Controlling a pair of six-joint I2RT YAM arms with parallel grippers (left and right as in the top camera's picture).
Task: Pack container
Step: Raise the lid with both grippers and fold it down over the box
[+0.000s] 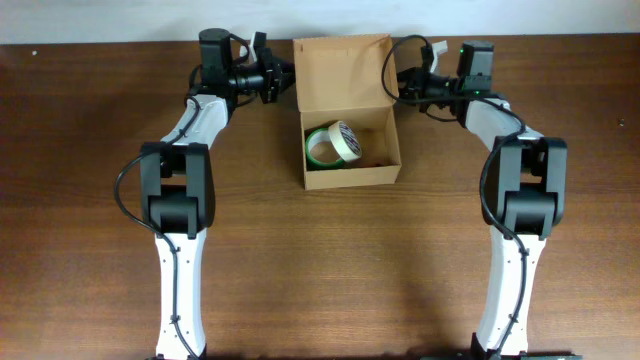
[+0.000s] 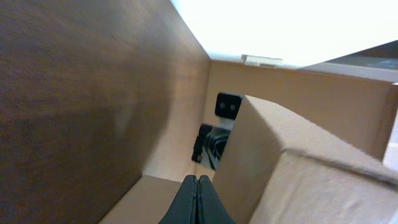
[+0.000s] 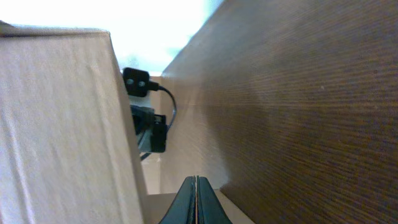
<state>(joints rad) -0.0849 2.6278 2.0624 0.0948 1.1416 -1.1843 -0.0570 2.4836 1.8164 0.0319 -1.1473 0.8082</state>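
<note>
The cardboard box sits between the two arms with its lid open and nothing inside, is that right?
Not quite. The overhead view shows the box is not empty: a green tape roll and a cream tape roll lie inside it. The rest is right.

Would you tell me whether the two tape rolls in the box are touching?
Touching: overhead shows the white roll overlapping the green roll inside the container.

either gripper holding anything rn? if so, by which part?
Nothing held. The left gripper and right gripper are both shut with nothing between the fingers, one on each side of the container and its raised lid flap.
</note>
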